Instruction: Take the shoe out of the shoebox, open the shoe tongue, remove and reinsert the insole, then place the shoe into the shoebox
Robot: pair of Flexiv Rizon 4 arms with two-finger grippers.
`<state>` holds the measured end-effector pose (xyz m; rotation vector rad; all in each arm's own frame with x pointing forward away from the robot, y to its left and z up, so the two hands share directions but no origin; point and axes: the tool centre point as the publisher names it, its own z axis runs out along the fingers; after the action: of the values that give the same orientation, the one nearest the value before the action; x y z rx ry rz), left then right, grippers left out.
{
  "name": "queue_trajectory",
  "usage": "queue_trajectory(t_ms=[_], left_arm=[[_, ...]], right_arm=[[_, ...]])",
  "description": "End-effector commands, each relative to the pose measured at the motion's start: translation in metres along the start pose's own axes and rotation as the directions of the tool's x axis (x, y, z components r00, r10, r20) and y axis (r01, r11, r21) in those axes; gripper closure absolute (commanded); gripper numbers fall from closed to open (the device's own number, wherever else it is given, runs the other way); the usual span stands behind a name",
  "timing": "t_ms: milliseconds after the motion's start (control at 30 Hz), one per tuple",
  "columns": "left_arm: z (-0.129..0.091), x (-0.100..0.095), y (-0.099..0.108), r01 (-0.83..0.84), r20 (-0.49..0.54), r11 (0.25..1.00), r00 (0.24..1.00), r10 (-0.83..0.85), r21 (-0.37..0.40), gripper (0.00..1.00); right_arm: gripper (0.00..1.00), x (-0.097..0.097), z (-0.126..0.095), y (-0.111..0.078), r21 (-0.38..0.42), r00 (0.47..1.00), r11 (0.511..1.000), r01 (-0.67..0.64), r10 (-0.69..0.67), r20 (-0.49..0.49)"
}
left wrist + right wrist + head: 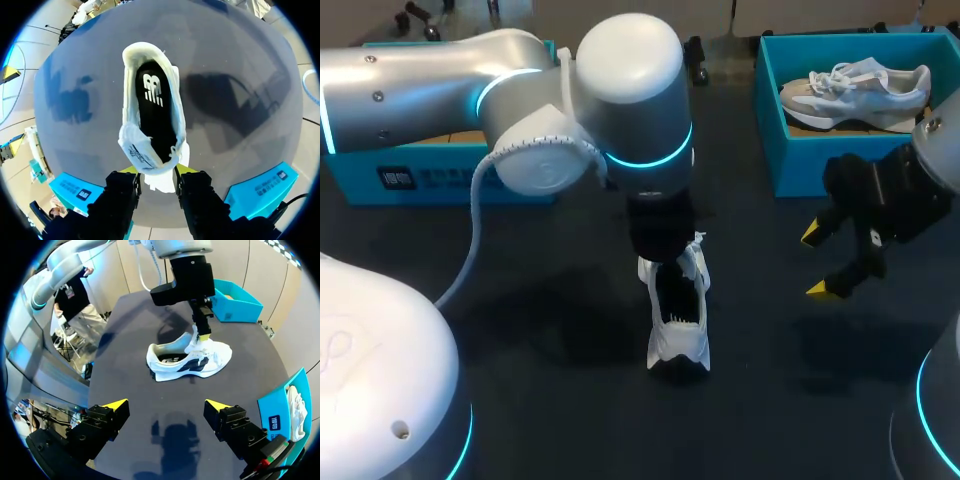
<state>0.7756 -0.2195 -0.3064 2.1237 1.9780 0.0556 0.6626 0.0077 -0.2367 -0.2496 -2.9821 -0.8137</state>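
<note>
Left wrist view: left end effector (159, 171) pinches shoe tongue (141, 151).

A dark, matte table (550, 400) fills the head view almost from side to side. Its top is flat, plain and without pattern. A soft-edged shadow (570, 320) lies on it near the middle, and a fainter patch of shade (840, 350) sits toward the right side.

In the left wrist view, the same tabletop (240, 55) is evenly lit and carries two blurred shadows, one broad (220, 100) and one smaller (70, 100), well apart from each other.

In the right wrist view, the tabletop (125, 335) has a faint sheen. One darker, sharper shadow (175, 432) lies near its close edge. The lamps that cast these shadows cannot be made out.
</note>
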Motion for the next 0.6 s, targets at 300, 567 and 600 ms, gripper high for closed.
queue_trajectory(t_ms=[300, 567, 600], left_arm=[[0.001, 0.011, -0.028, -0.018, -0.006, 1.0, 1.0, 0.018, 0.017, 0.67], [-0.005, 0.012, -0.029, -0.027, -0.003, 0.999, 1.0, 0.027, 0.019, 0.67], [-0.007, 0.01, -0.028, -0.026, 0.001, 1.0, 1.0, 0.026, 0.013, 0.67]], right_arm=[[0.0, 0.001, 0.001, -0.001, 0.0, 1.0, 1.0, 0.0, 0.0, 0.002], [0.0, 0.001, 0.001, -0.001, 0.0, 1.0, 1.0, 0.0, 0.0, 0.002], [0.0, 0.001, 0.001, -0.001, 0.0, 1.0, 1.0, 0.0, 0.0, 0.002]])
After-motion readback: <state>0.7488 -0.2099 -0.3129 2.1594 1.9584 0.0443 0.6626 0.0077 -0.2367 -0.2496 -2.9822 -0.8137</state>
